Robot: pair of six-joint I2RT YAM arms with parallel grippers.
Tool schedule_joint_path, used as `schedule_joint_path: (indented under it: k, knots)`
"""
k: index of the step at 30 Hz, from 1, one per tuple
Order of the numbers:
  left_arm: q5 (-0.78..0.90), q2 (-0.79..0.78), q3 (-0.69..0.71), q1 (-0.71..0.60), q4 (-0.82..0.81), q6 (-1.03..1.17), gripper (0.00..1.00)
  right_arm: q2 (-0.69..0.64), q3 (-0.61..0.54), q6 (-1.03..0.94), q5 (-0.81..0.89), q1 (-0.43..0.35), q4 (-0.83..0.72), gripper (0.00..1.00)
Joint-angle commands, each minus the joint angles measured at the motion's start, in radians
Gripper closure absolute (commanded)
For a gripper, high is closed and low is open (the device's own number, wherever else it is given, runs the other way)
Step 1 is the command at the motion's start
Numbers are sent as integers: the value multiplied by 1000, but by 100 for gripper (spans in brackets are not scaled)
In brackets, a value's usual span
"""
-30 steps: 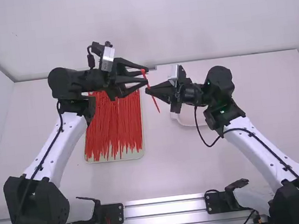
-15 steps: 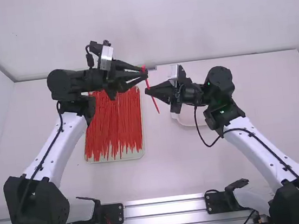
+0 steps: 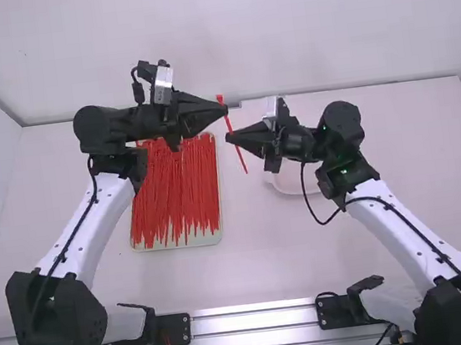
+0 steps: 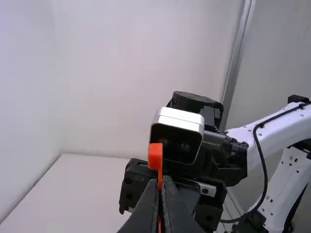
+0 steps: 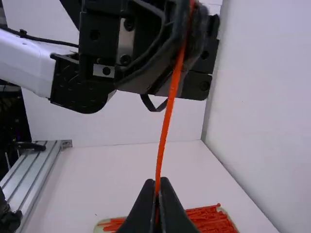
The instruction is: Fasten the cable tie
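Observation:
A single red cable tie hangs in the air between both grippers, above the tray's right edge. My left gripper is shut on its upper part, just below the square head. My right gripper comes from the right and is shut on the strap lower down, with the tail hanging free below it. In the left wrist view the left fingers are pressed together around the strap. In the right wrist view the strap runs from my shut right gripper up to the left gripper.
A tray with many loose red cable ties lies on the table under the left arm. A white container sits below the right wrist. The table's right and front areas are bare white surface.
The left gripper's fingers, spread wide around the tie's head a second ago, have closed onto the tie. The right gripper has held its grip and barely shifted.

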Motion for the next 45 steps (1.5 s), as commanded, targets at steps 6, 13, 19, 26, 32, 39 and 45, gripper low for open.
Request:
schedule_joint_path:
  k: [6,13,19,26,32,39,45]
  knots:
    - [-107,4,26,24,-74,-6,98,5,30,81,-10,-21,-8,18]
    - [-215,4,26,116,-208,-6,98,5,30,79,-11,-44,-69,0]
    - [-299,27,109,160,-464,78,98,5,30,-116,-101,-60,-175,0]
    - [-406,145,369,147,-914,263,98,5,29,-442,-140,-5,-250,0]
    - [-318,288,500,152,-1031,198,98,6,29,-912,-57,35,-489,1]
    - [-106,363,489,148,-1035,45,98,6,29,-1268,-62,26,-554,0]
    - [59,365,482,148,-1054,-96,98,5,29,-1393,-61,26,-552,0]
